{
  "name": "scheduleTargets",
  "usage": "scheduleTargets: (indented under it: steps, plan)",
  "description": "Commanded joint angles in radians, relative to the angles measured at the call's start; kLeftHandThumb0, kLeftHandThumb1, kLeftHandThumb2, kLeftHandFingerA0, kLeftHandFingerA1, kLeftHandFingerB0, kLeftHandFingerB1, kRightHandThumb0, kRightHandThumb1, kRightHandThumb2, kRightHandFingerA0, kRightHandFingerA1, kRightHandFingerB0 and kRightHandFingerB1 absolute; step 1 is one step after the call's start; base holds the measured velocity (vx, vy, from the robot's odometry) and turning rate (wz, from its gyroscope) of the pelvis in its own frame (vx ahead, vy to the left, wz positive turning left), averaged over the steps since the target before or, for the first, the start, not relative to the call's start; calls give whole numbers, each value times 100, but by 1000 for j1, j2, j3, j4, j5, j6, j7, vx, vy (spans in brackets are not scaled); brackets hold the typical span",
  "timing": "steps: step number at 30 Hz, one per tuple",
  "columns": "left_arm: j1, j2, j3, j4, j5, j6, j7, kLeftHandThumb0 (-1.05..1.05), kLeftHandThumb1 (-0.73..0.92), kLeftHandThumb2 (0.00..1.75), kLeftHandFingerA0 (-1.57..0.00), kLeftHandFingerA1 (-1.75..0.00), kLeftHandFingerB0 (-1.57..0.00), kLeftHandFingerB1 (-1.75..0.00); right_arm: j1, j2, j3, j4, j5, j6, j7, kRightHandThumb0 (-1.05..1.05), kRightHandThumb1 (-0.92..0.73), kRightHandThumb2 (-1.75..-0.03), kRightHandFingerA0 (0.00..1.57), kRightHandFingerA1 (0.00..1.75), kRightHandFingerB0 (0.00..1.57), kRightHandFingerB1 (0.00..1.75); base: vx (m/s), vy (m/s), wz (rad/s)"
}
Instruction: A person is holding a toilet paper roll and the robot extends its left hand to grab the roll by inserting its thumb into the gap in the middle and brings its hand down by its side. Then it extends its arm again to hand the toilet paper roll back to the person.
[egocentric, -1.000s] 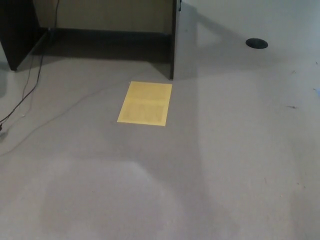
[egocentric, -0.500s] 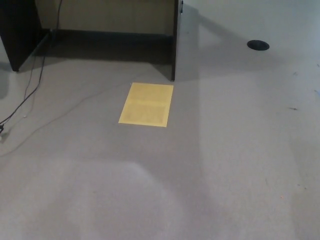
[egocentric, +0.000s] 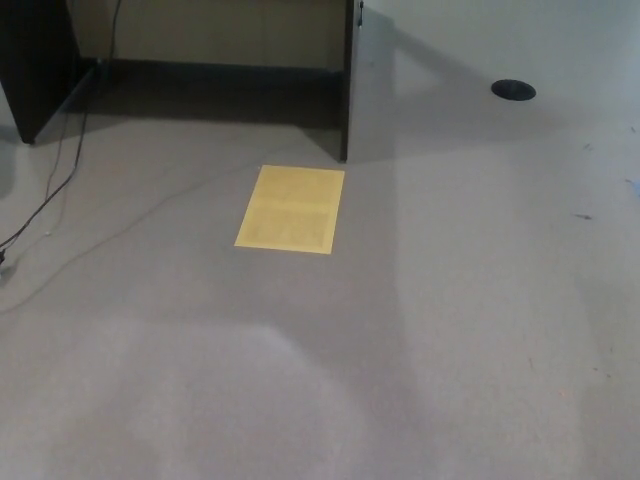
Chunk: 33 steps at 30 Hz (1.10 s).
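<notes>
Neither robot hand shows in the head view, so whether either is open, closed or holding anything cannot be told, and the toilet paper roll and the person are out of sight too; how far the task has got cannot be judged. Only grey carpet floor (egocentric: 450, 330) is visible, with a flat yellow rectangular sheet (egocentric: 290, 208), a dark wooden desk panel (egocentric: 347, 80), a thin black cable (egocentric: 50, 190) at far left and a round black floor socket (egocentric: 513, 89) at far right.
</notes>
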Motion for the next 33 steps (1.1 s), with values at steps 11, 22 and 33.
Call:
scheduleTargets:
  steps: [11,22,33]
  plan:
    - [-200,67,42,-819,-91,97,-155,-6,76,75,-98,-121,-82,-101,-15,-19,2,13,-6,2,-14,-38,-65,-60,79,59,62,44,0,0,0]
    - [-585,-75,-154,-1240,2,418,-289,-9,72,73,-94,-132,-89,-90,-4,-20,-1,17,-2,13,-2,-38,-65,-60,77,58,60,43,0,0,0]
    - [-881,-312,-370,-1337,69,652,-382,-19,70,80,-88,-154,-81,-113,-26,-4,10,15,-7,20,-6,-37,-66,-60,82,68,62,44,0,0,0]
